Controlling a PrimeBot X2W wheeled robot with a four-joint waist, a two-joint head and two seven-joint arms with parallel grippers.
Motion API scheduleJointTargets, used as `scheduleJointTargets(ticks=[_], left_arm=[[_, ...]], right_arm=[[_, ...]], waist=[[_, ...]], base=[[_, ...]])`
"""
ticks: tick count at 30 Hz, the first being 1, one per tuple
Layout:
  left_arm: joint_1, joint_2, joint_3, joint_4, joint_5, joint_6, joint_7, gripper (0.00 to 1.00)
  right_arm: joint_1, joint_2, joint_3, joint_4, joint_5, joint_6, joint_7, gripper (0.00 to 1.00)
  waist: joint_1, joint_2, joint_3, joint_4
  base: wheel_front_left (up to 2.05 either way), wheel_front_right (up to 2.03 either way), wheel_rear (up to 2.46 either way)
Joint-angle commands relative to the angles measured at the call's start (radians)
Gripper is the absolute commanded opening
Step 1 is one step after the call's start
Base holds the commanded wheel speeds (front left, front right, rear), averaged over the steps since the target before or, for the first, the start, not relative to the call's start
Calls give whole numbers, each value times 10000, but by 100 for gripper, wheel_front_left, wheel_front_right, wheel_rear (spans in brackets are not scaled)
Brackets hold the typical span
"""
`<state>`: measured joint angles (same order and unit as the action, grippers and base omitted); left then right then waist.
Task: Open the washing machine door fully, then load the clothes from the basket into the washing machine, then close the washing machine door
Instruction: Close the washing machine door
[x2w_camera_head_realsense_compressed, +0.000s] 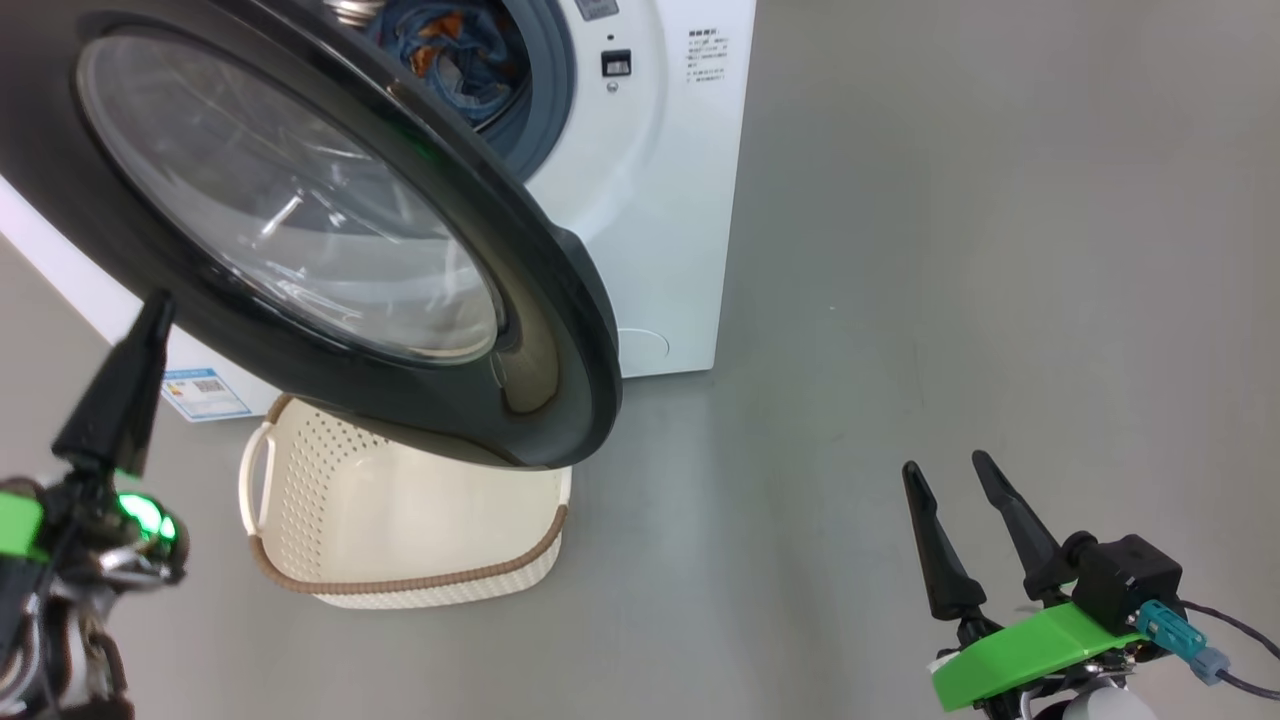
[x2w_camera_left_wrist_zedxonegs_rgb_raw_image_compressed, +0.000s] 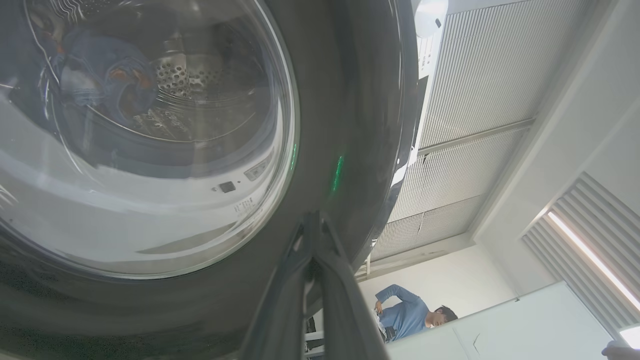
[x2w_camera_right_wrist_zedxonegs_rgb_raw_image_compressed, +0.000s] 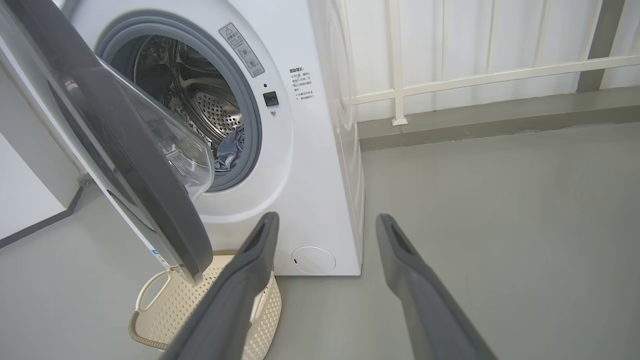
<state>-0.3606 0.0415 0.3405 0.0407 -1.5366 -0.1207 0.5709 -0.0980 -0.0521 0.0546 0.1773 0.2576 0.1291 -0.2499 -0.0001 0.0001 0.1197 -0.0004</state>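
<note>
Door (x2w_camera_head_realsense_compressed: 300, 230): stiff, hinged, probably slick; best pushed at rim just ahead of left gripper (x2w_camera_left_wrist_zedxonegs_rgb_raw_image_compressed: 313, 221), jaws pressed together; right gripper (x2w_camera_right_wrist_zedxonegs_rgb_raw_image_compressed: 327, 221) spread, empty.

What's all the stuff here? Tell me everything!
washing machine: one, white, on the floor
washing machine door: one, black rim, clear glass, part open
clothes: bundle, number unclear, blue with orange, inside the drum
basket: one, cream with brown rim, floor below the door
filter cap: one, white, machine's bottom corner
label sticker: one, blue, low on the machine's front
railing: one, white, past the machine
person: one, blue top, far off
left claw: one, black, shut, tip by the door's rim
right claw: one, black, open, empty, above the floor
</note>
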Motion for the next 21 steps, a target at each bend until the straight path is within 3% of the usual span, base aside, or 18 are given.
scheduleJointTargets(ticks=[1,6,7,8,9,10,21], left_arm=[[169,241,293,-372,-50,-99,-132,0],[687,172,292,-711,96,-99,-742,0],[755,159,304,-777,55,-99,-888,6],[823,150,322,-858,108,-99,-1075,31],[887,144,304,-933,181,-99,-1236,96],[957,139,226,-1003,203,-99,-1306,100],[1242,318,-199,-1274,707,-99,-2335,100]], right_arm=[[1,18,272,-198,33,16,-119,100],[62,18,279,-179,5,16,-119,100],[71,18,284,-178,2,16,-119,100],[76,18,296,-177,14,16,-119,100],[81,18,304,-175,23,16,-119,100],[88,18,308,-173,27,16,-119,100],[38,18,346,-122,65,16,-119,100]], waist=[[1,-1,-89,9],[1,-1,-215,48],[1,-1,-223,61],[1,-1,-224,75],[1,-1,-226,91],[1,-1,-230,109],[1,-1,-192,178]], base=[[0,0,0],[0,0,0],[0,0,0],[0,0,0],[0,0,0],[0,0,0],[0,0,0]])
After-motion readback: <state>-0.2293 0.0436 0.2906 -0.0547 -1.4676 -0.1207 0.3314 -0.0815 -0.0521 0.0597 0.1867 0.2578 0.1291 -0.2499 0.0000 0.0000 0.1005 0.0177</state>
